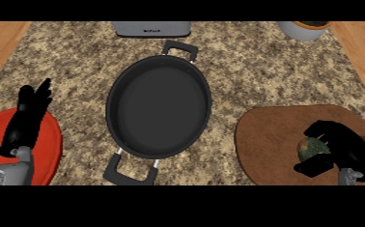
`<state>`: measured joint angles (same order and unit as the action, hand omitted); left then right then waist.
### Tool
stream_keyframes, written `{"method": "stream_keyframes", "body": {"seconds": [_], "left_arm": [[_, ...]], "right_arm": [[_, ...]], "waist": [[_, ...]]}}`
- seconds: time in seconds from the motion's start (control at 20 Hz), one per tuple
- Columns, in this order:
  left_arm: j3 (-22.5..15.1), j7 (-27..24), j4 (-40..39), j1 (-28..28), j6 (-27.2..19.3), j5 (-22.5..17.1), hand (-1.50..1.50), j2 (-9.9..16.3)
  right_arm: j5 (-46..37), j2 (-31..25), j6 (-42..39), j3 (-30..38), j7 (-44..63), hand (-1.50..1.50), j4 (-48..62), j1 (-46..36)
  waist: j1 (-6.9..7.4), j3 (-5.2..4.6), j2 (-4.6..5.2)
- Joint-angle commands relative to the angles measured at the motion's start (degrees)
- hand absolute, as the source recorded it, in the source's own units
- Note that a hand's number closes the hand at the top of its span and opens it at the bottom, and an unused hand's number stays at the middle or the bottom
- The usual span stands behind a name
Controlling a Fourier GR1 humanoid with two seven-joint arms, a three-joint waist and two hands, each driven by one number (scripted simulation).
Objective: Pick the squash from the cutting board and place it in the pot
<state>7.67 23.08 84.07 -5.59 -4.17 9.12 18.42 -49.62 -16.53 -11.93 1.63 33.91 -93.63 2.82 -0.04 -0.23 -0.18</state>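
The squash (312,148) is gripped by the right robot hand (335,146) on the brown cutting board (271,139).

The fingers and thumb of the right robot hand are curled around the green-brown squash, which is seen at the right part of the board, well apart from the black pot (158,107). The pot is placed in the middle of the speckled tabletop (257,71), with one handle toward the far edge and one toward the near edge. The left robot hand (27,117) is held open, fingers straight, over a red plate (49,146) at the left. A grey appliance (152,28) and a grey bowl (306,29) are seen at the far edge.
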Motion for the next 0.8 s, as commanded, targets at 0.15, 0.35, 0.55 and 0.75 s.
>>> {"method": "stream_keyframes", "body": {"seconds": [0.15, 0.35, 0.55, 0.75], "left_arm": [[0.75, 2.64, 2.92, 0.7, 0.82, 0.74, 0.0, -0.34], [1.25, -0.64, -3.81, -2.72, -0.17, 2.13, 0.0, -1.4], [0.53, -2.08, -0.17, 1.15, -0.1, 2.21, 0.0, -2.08], [0.38, -0.5, 1.98, 2.62, -0.19, 2.6, 0.0, -2.15]], "right_arm": [[-7.43, -0.19, 5.78, -1.57, -2.94, 1.5, 3.04, -1.86], [-8.44, -1.7, 2.71, -0.33, -1.24, 1.5, -2.36, -1.87], [-10.8, -0.63, 3.27, -8.29, -5.53, 1.5, -11.83, 8.84], [-12.3, -4.06, -0.26, -13.66, -9.37, 1.5, -19.63, 13.38]], "waist": [[0.15, 0.24, 0.15], [-0.1, 0.22, 0.19], [-0.46, 0.22, 0.01], [-0.56, 0.21, -0.07]]}}
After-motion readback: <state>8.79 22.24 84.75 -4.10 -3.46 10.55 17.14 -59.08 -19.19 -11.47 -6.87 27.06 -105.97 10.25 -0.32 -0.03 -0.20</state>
